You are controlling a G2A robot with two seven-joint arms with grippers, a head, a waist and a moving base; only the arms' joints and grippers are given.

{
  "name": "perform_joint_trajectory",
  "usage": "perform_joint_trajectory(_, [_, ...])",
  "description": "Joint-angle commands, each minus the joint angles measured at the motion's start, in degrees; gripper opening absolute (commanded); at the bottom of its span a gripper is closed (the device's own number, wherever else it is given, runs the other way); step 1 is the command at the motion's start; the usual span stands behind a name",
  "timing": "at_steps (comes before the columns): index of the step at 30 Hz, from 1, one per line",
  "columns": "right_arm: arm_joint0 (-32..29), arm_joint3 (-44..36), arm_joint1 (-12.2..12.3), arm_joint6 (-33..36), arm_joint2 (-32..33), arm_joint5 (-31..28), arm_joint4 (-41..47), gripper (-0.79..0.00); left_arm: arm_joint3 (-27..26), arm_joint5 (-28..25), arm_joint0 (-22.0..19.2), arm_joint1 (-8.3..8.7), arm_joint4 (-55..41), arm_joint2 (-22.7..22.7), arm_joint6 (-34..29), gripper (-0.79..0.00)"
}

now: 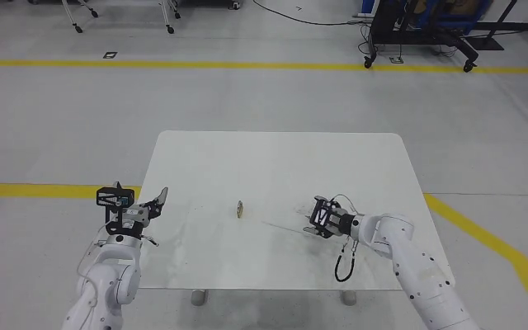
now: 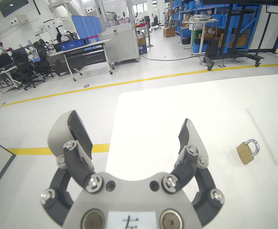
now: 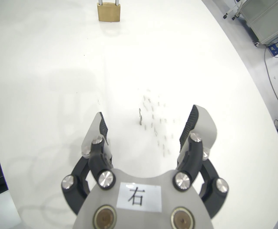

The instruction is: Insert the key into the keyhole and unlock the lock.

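A small brass padlock (image 1: 240,209) with a silver shackle lies near the middle of the white table (image 1: 272,157); it also shows as the padlock (image 2: 247,152) and the padlock (image 3: 108,12). A thin silver key (image 3: 140,116) lies on the table just ahead of my right gripper (image 3: 147,123), between its spread fingers. The right gripper (image 1: 313,218) is open, low over the table, to the right of the padlock. My left gripper (image 2: 132,132) is open and holds nothing; it hangs at the table's left edge as the left gripper (image 1: 157,202).
Yellow floor lines (image 1: 247,64) run behind and beside the table. A black wheeled stand (image 1: 421,33) is at the far right of the room. Small grey scuff marks (image 3: 158,125) dot the tabletop beside the key.
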Motion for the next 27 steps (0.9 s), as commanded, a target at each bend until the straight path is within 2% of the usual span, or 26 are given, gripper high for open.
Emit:
perform_joint_trajectory(1, [1.44,1.61,-0.08,0.31,-0.66,-0.73,0.60,-0.179,0.00,0.00,0.00,0.00,0.00,0.00,0.00,0.000])
perform_joint_trajectory(4, [2.95,3.24,-0.19,1.65,-1.78,-1.30,0.55,-0.234,0.00,0.00,0.00,0.00,0.00,0.00,0.00,0.000])
perform_joint_trajectory(5, [3.31,3.55,-0.21,1.94,-2.12,-1.54,0.60,-0.314,0.00,0.00,0.00,0.00,0.00,0.00,0.00,0.000])
perform_joint_trajectory(6, [3.59,3.90,-0.23,2.11,-2.33,-1.54,0.79,-0.314,0.00,0.00,0.00,0.00,0.00,0.00,0.00,0.000])
perform_joint_trajectory(8, [4.08,4.30,-0.24,2.24,-2.73,-1.98,1.04,-0.403,0.00,0.00,0.00,0.00,0.00,0.00,0.00,0.000])
perform_joint_trajectory(10, [4.40,4.54,-0.20,2.19,-2.99,-2.21,1.16,-0.428,0.00,0.00,0.00,0.00,0.00,0.00,0.00,0.000])
perform_joint_trajectory(15, [5.59,5.95,-0.31,4.31,-4.30,-1.96,1.12,-0.557,0.00,0.00,0.00,0.00,0.00,0.00,0.00,0.000])
perform_joint_trajectory(16, [5.81,6.07,-0.35,4.19,-4.58,-2.01,1.42,-0.650,0.00,0.00,0.00,0.00,0.00,0.00,0.00,0.000])
perform_joint_trajectory(17, [5.94,6.13,-0.35,3.74,-4.71,-2.23,1.71,-0.785,0.00,0.00,0.00,0.00,0.00,0.00,0.00,0.000])
perform_joint_trajectory(27, [4.99,4.81,0.40,2.87,-4.52,-3.15,0.04,-0.785,0.00,0.00,0.00,0.00,0.00,0.00,0.00,0.000])
